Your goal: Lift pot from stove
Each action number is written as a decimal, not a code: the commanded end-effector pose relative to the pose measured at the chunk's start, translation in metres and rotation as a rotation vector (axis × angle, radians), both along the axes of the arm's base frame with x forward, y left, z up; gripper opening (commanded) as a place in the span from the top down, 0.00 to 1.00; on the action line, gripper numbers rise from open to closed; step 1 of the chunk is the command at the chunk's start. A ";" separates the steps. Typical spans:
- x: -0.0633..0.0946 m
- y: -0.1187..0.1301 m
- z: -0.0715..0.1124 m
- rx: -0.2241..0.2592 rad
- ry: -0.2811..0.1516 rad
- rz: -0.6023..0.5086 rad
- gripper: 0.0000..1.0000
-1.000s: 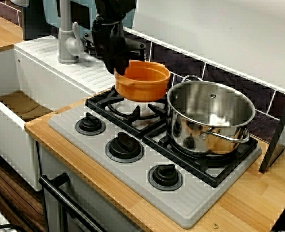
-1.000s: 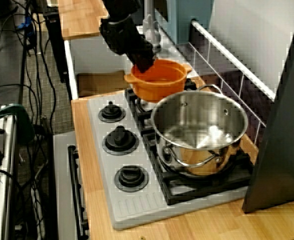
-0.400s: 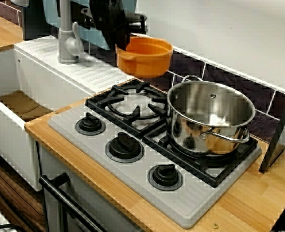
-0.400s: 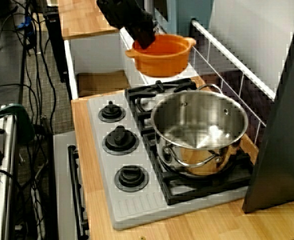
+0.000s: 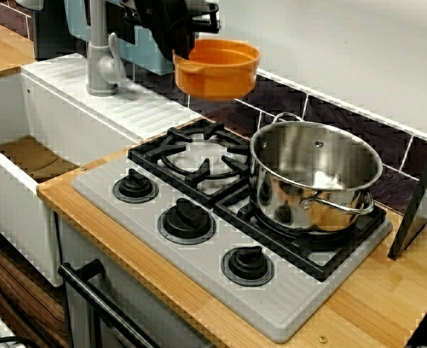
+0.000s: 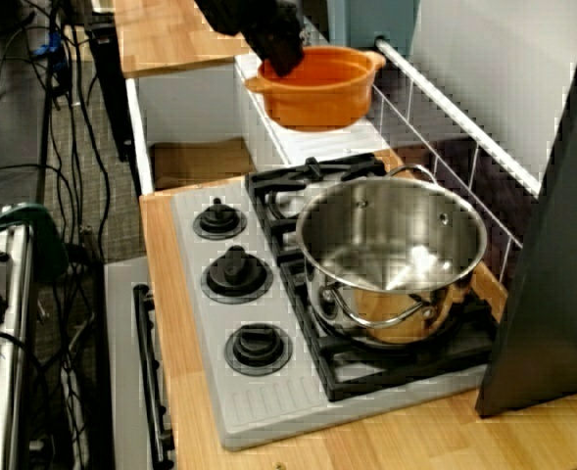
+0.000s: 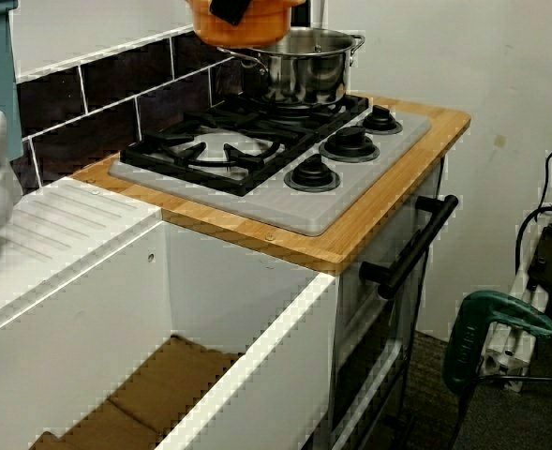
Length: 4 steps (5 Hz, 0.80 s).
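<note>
The orange pot (image 5: 217,67) hangs empty in the air, well above the stove (image 5: 220,225) and clear of its grates, its rim clenched by the black end effector (image 5: 180,40). On the stove's far burner stands an empty steel pot (image 5: 314,181).

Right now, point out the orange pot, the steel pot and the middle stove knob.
orange pot (image 5: 220,72): front view, its outer wall.
steel pot (image 5: 311,190): front view, its shiny side.
middle stove knob (image 5: 186,217): front view, the knob's top.
</note>
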<state>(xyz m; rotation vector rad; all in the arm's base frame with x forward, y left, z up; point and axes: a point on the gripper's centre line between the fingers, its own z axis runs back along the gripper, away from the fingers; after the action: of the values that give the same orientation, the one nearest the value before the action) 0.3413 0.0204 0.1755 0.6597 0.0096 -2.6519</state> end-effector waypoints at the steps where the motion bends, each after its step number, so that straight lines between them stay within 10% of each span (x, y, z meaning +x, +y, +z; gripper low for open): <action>1: -0.001 0.007 0.050 -0.005 -0.117 0.002 1.00; 4: -0.003 0.006 0.072 -0.020 -0.147 0.005 1.00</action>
<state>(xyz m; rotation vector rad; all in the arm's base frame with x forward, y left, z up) 0.3420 0.0255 0.2228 0.7411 -0.0441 -2.6135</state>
